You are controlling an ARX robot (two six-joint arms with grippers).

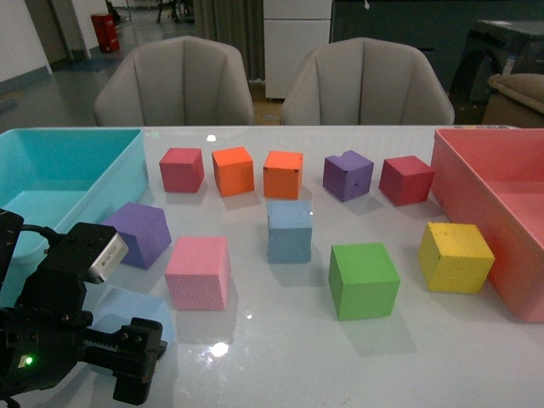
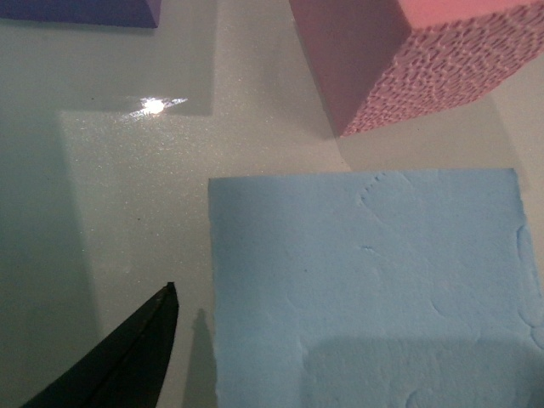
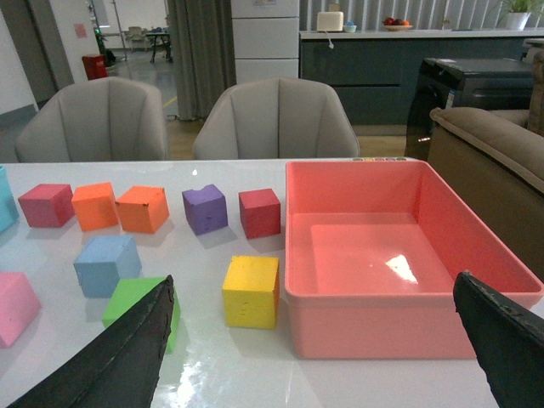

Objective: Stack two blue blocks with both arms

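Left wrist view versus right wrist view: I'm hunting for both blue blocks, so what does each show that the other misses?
Only the left wrist: the sky-blue block close up, plus a purple cube at the edge. Only the right wrist: the duller blue block, the red bin, the yellow cube and green cube. Both: the pink cube and white table.

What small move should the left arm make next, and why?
Probably finish closing the left claw around the sky-blue block. The left wrist view shows that block close up, with one finger just outside its edge, not touching it; the pink block stands apart, close by.
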